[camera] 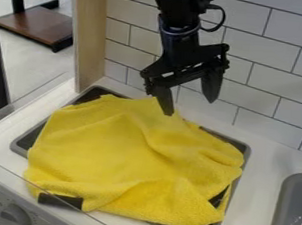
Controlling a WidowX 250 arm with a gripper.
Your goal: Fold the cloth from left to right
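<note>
One yellow cloth [120, 149] lies rumpled over the stove [22, 141], below the gripper [187, 105]. The jaws stand wide apart with nothing between them, pointing down at the cloth's back edge. One tip overlaps that edge in view, though I can't tell whether it touches; the other hangs higher, toward the wall [279, 61], just past the fabric. The cloth spills over the stove's front-left rim onto the white tabletop [263, 165], with a dark tag [60, 200] at its near left corner. Dark stove shows past its back-left edge and through a gap at the near right, by the grey rim. To the right, a strip of tabletop separates stove and sink [297, 214]. The wall rises close behind the jaws, and a wooden post [89, 28] stands at the back-left corner.
</note>
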